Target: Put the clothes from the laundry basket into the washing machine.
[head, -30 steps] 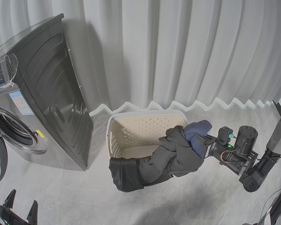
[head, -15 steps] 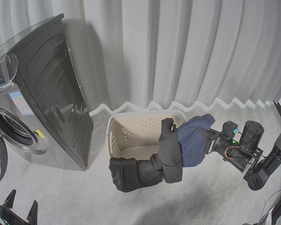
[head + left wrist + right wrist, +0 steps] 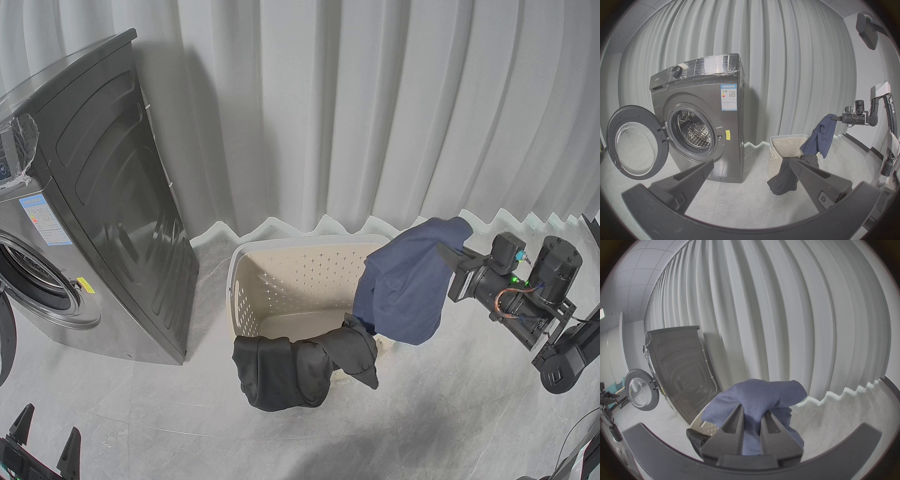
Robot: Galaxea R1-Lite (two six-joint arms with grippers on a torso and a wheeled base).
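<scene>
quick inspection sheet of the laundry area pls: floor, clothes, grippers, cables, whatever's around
surface: pale floor; the washer and basket stand on it
job's things: washer with door swung open; basket upright; dark garment draped over its near rim, hanging outside; blue garment lifted above the basket's right end
clutter: nothing seen
grippers: right gripper shut on the blue garment; left gripper open, low, apart from the basket
cables: orange wire looped on the right wrist
surroundings: white curtain behind
</scene>
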